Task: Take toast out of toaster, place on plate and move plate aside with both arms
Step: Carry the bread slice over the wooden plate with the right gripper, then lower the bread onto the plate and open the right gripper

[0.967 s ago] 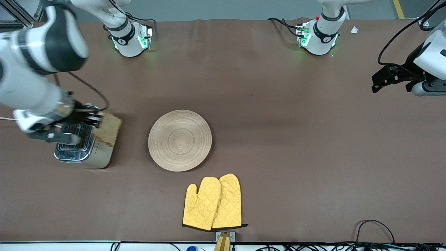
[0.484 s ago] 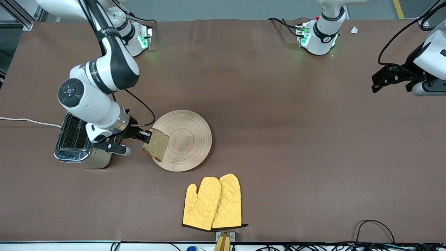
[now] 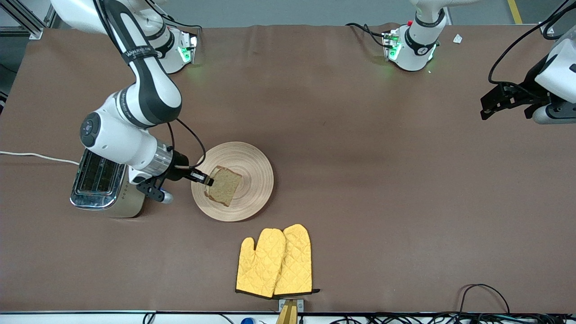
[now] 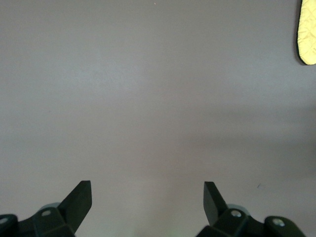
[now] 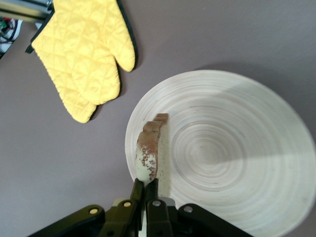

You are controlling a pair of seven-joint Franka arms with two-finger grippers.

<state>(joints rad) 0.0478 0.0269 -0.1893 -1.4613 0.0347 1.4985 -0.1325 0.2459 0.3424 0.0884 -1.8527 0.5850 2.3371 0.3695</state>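
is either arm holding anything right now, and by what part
The right gripper holds the toast by its crust edge, over the plate. The left gripper holds nothing.

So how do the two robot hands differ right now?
The right hand is shut on the toast, while the left hand is open and holds nothing. The right hand is over the plate; the left hand waits over bare table at the left arm's end. Both are black with two fingers.
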